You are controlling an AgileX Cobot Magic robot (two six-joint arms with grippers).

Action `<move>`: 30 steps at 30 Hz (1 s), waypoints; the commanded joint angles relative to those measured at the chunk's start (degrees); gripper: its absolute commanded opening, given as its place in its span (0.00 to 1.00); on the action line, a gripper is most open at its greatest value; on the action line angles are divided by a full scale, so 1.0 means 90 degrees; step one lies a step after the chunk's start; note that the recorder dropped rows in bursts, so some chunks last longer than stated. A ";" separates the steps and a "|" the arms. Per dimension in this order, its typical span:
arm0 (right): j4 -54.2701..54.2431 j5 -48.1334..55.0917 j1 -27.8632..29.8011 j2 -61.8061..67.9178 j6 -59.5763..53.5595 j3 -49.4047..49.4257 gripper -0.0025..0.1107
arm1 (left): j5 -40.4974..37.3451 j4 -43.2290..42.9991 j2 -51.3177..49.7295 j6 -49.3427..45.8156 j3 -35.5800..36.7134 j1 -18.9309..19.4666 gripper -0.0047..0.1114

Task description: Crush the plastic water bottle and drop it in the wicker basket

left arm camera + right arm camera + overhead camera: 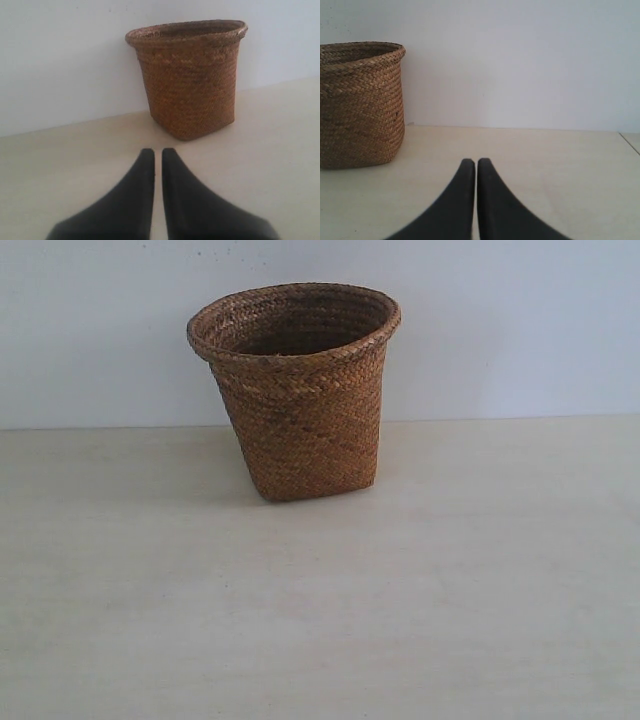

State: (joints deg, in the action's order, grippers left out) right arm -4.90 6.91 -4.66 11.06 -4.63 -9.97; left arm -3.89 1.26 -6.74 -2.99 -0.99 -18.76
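Note:
The brown wicker basket [298, 400] stands upright on the pale table near the back wall, and I can make out nothing inside its dark mouth. It also shows in the left wrist view as the basket [189, 80] and in the right wrist view as the basket [360, 105]. The plastic water bottle is out of view in every frame. My left gripper [158, 151] is shut with only a thin slit between its black fingers, holding nothing, some way short of the basket. My right gripper [476, 161] is shut and empty, off to the basket's side. Neither arm shows in the exterior view.
The pale wooden table [450, 580] runs wide in front of and beside the basket. A plain white wall [520, 330] closes the back. A table edge or seam [630, 142] shows at the far side in the right wrist view.

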 commanded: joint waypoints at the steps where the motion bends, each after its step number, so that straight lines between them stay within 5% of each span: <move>1: -0.0016 -0.0014 0.0012 -0.0017 -0.0044 0.0019 0.02 | 0.0093 0.0047 0.0215 0.0069 0.0110 0.0372 0.08; 11: -0.0064 0.0038 0.0012 -0.0017 -0.0044 0.0019 0.02 | -0.0428 0.0047 0.0749 0.0069 0.0110 0.1495 0.08; 30: -0.0064 0.0022 0.0012 -0.0017 -0.0044 0.0019 0.02 | -0.1418 0.0031 0.0749 0.0072 0.0110 0.1533 0.08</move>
State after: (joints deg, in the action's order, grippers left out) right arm -5.31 7.15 -4.66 11.06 -4.88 -9.97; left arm -16.50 1.26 -0.17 -2.65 -0.21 -5.15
